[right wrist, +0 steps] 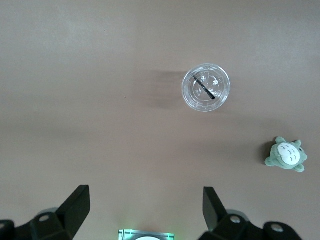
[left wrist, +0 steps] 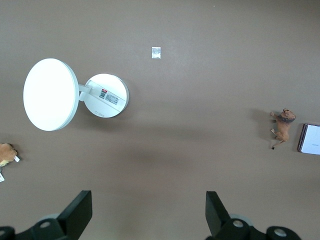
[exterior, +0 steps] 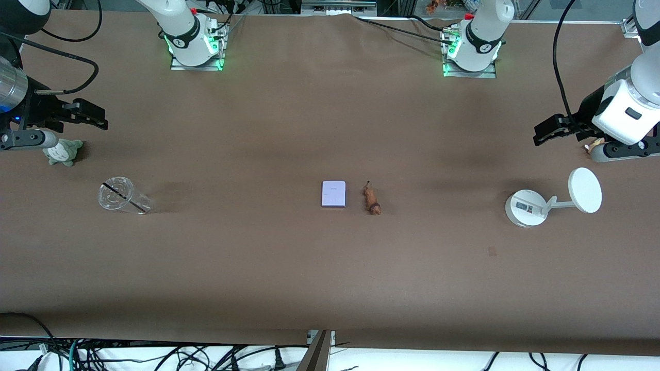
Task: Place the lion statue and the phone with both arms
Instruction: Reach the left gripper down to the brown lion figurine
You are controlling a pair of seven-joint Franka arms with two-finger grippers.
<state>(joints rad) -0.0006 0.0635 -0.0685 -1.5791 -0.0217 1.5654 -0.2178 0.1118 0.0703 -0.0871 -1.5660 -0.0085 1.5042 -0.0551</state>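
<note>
The lion statue point(exterior: 371, 200), a tiny orange-brown figurine, lies at the table's middle, beside the pale lavender phone point(exterior: 333, 194), on the side toward the left arm's end. Both also show in the left wrist view, the lion point(left wrist: 283, 127) and the phone point(left wrist: 310, 138) at the frame's edge. My left gripper point(exterior: 551, 131) is open and empty, up in the air at the left arm's end of the table; its fingers point(left wrist: 80, 210) are wide apart. My right gripper point(exterior: 85, 114) is open and empty, up over the right arm's end, with fingers point(right wrist: 77, 202) wide apart.
A white round-based stand with a disc point(exterior: 554, 201) stands near the left gripper. A brown plush toy point(exterior: 593, 147) peeks out under the left hand. A clear cup with a straw point(exterior: 121, 196) and a grey-green plush toy point(exterior: 63, 152) sit near the right gripper.
</note>
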